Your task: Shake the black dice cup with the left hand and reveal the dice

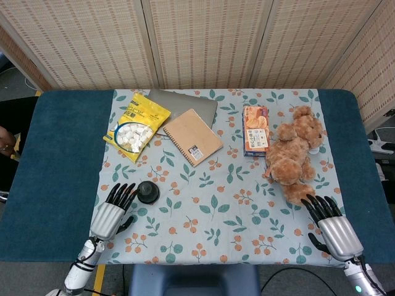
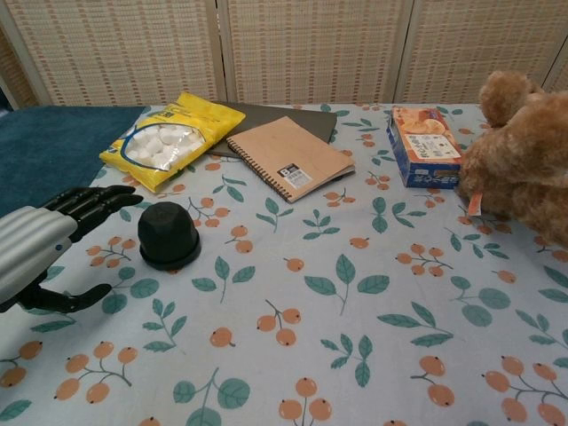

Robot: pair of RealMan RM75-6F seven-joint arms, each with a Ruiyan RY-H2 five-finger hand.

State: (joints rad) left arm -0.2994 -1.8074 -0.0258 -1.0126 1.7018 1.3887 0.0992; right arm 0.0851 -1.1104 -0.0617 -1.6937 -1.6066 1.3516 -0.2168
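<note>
Chest view: black dice cup [image 2: 168, 235] just beside left robot hand [image 2: 43, 247].

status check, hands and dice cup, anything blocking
Left hand open beside the black dice cup, not touching. Right hand open, idle near the teddy bear. Nothing between left hand and cup.
</note>
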